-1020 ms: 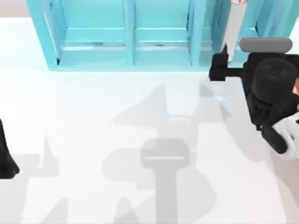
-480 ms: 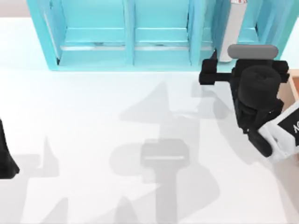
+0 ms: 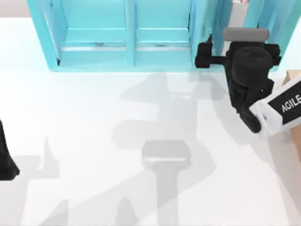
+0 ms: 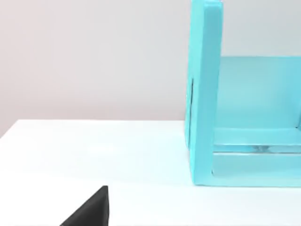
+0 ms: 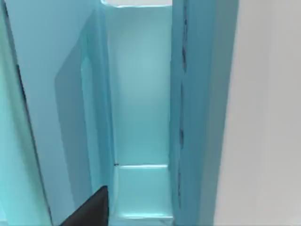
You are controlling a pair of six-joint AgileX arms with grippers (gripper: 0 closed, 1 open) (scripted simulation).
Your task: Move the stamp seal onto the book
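The stamp seal and the book are both out of view. My right gripper [image 3: 204, 52] sits at the back right of the table, right against the front of the cyan shelf unit [image 3: 127, 35] near its right-hand compartments. In the right wrist view it faces into a narrow compartment of the shelf unit [image 5: 141, 94], with a dark part of the gripper low in the picture. Nothing shows in its grasp. My left arm [image 3: 5, 160] is parked at the table's left edge.
A tan wooden box corner [image 3: 294, 77] pokes in at the right edge behind my right arm. A white upright object [image 3: 237, 16] stands in the shelf's right section. The shelf's end wall [image 4: 204, 94] appears in the left wrist view.
My right arm has moved left and back toward the shelf, bringing its gripper up to the shelf front. The tan box corner is still in view. The left arm has not moved.
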